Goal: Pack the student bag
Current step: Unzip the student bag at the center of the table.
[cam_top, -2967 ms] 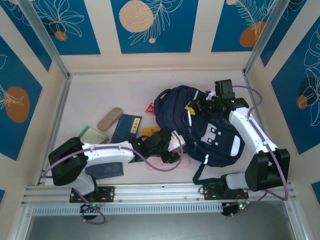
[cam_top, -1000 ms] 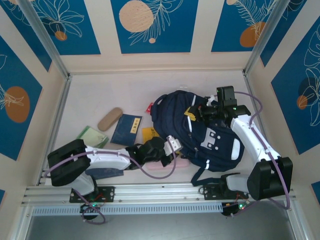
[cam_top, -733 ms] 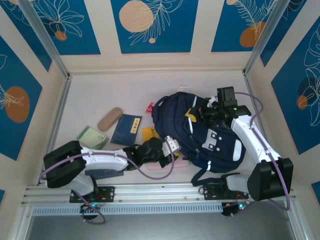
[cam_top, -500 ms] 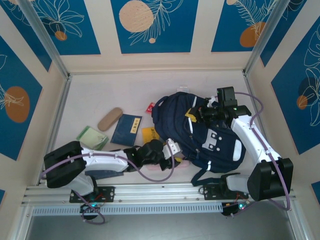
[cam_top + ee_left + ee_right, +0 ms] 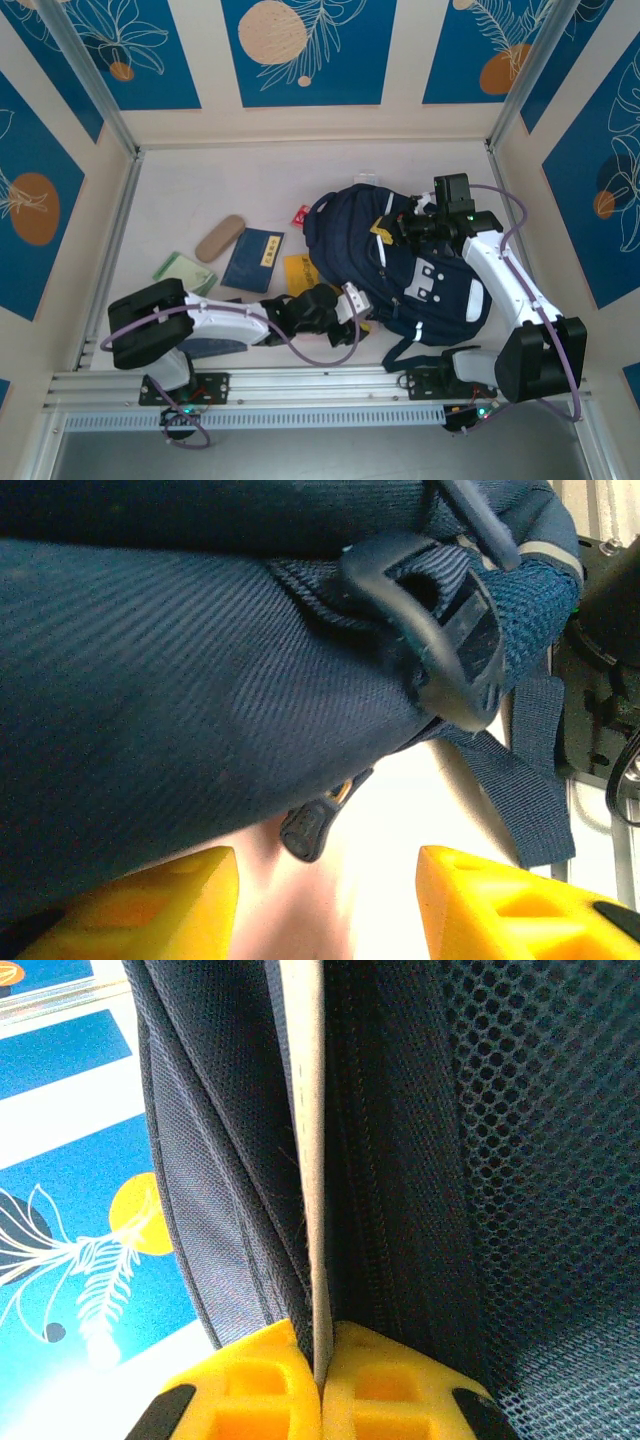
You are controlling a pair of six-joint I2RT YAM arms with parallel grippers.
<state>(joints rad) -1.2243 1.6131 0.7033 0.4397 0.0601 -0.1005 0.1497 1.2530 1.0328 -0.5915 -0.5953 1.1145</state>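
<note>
The student bag (image 5: 420,275) is lying on the right half of the counter (image 5: 200,190), with its front pockets facing up. The right end effector (image 5: 320,1360) is pinching a fold of the bag's fabric at its far edge, fingers pressed together on it. The left end effector (image 5: 328,865) is sitting at the bag's near-left edge, fingers standing apart, with a zipper pull (image 5: 305,830) hanging just ahead of the gap. A navy booklet (image 5: 253,258) and a tan case (image 5: 219,237) are lying further left.

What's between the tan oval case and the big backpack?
In the top view, a navy booklet with a yellow label lies between the tan case and the student bag; a small red thing sits by the bag.
</note>
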